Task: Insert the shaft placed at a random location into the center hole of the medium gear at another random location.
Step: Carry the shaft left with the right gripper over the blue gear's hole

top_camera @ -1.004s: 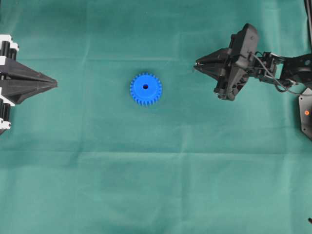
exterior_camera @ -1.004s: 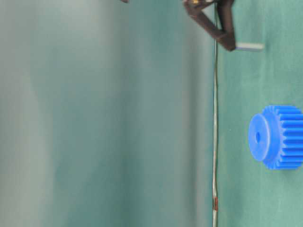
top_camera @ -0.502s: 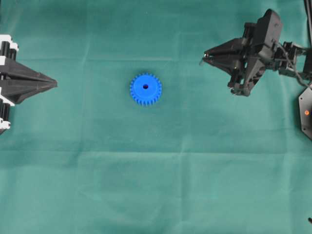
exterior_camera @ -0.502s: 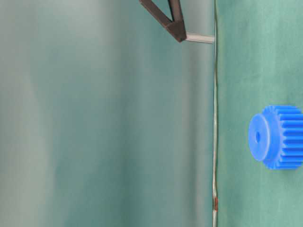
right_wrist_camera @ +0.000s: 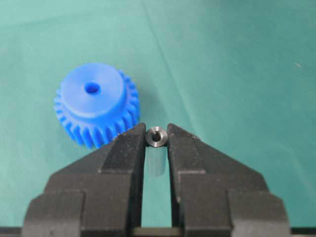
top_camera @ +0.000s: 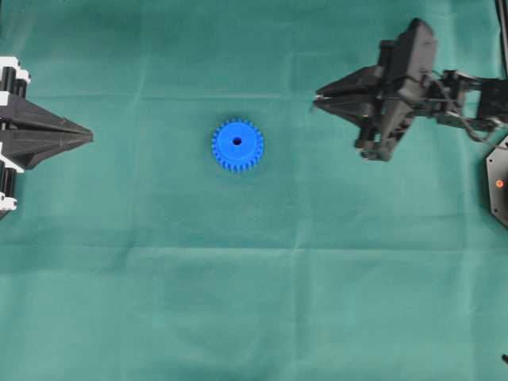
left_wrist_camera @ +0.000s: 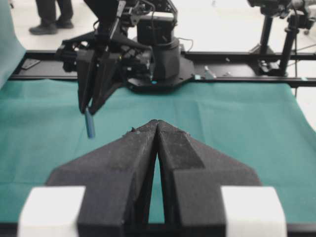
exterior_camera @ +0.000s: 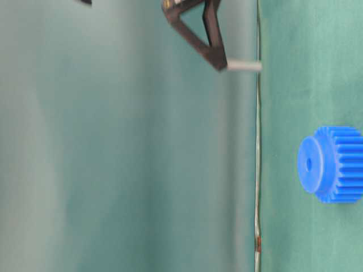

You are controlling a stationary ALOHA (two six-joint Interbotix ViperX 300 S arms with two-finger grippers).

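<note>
The medium gear [top_camera: 237,145], bright blue, lies flat on the green cloth with its center hole [top_camera: 237,141] facing up. It also shows in the table-level view as the gear [exterior_camera: 332,164] and in the right wrist view as the gear [right_wrist_camera: 96,103] with the hole [right_wrist_camera: 92,88]. My right gripper [top_camera: 316,99] hovers to the gear's right, shut on the shaft [right_wrist_camera: 156,137], a short grey pin pointing down. The shaft [exterior_camera: 244,66] hangs above the cloth, clear of the gear. My left gripper [top_camera: 91,137] rests shut at the far left, holding nothing; its tips [left_wrist_camera: 156,123] meet.
Green cloth [top_camera: 254,302] covers the table. A black unit with an orange dot [top_camera: 498,182] sits at the right edge. In the left wrist view the right arm's base [left_wrist_camera: 158,54] and a black rail [left_wrist_camera: 256,79] stand at the far side.
The right gripper has lifted the shaft off the cloth, drawn back to the right, then come back left toward the gear. The left gripper and the gear have not moved.
</note>
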